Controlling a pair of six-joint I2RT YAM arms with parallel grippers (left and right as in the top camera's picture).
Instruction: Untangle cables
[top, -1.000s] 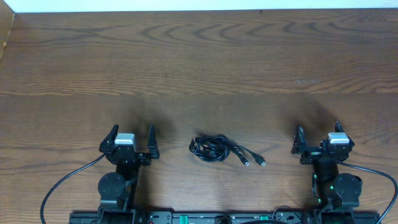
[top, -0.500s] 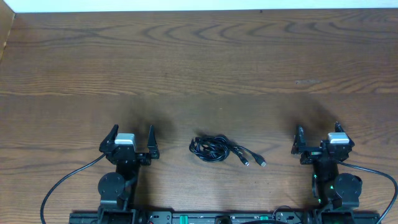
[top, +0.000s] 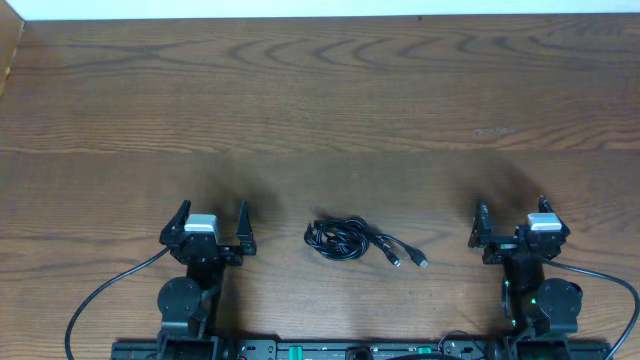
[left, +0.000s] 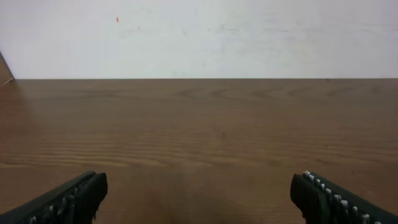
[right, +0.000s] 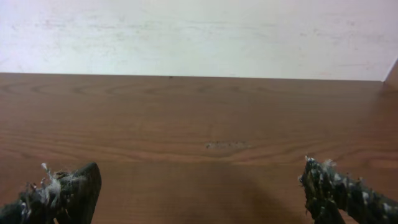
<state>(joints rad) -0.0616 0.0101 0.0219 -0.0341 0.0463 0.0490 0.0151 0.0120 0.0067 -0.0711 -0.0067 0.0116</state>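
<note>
overhead — cables (top: 338, 240), seemingly knotted, lie between left hand (top: 213, 208) and right hand (top: 512, 206).

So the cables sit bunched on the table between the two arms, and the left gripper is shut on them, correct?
Not quite. The cables do sit bunched on the table between the two arms, but the left gripper is open and empty, apart from them. The overhead view shows it.
</note>
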